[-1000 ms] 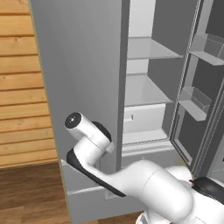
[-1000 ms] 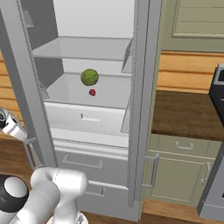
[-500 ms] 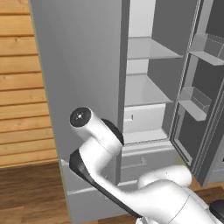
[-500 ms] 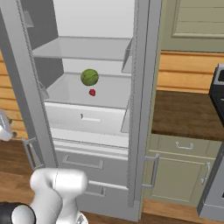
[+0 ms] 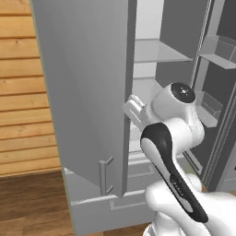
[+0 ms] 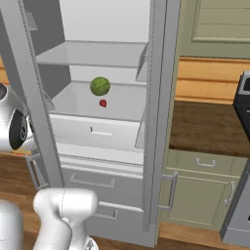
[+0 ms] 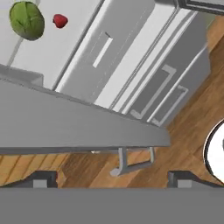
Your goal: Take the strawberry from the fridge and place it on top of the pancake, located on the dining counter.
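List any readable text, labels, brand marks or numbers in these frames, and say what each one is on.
None: no readable text in any view. The fridge doors, shelves and drawers are plain grey, the strawberry and green fruit carry no label, and the arm shows no legible marking.

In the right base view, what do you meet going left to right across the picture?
Open fridge door → green fruit with the strawberry just below it → open right fridge door → wood counter → stove edge.

Wood-plank wall (image 5: 23, 92), green-grey cabinets (image 6: 200, 190)
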